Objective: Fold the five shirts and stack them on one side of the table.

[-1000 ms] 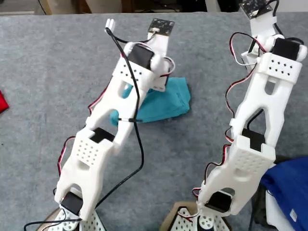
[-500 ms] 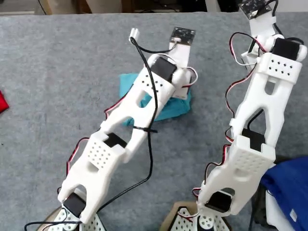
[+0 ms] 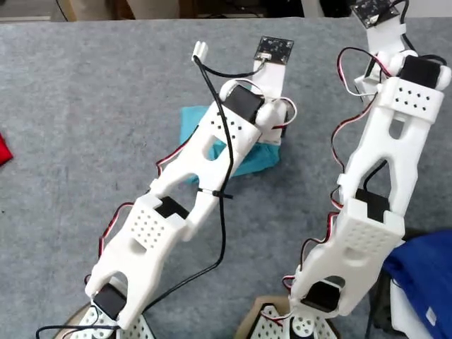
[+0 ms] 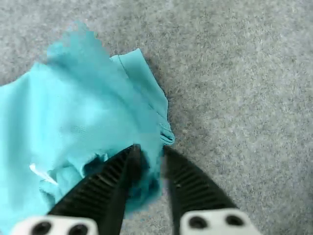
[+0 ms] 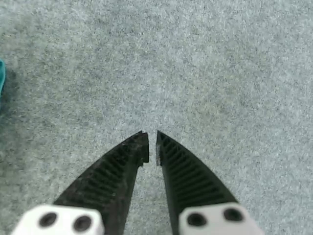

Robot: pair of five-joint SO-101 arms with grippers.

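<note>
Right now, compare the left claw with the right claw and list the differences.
The left claw grips the teal shirt by its edge; the right claw is shut on nothing. The left claw sits over cloth; the right claw over bare table. Both have black ribbed fingers and point down.

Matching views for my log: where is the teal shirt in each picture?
High view: teal shirt mid-table, partly under the left arm.
Left wrist view: teal shirt, edge pinched by the left end effector.
Right wrist view: teal shirt, a sliver at the frame's edge.
Shared landmark: grey table cover.
</note>
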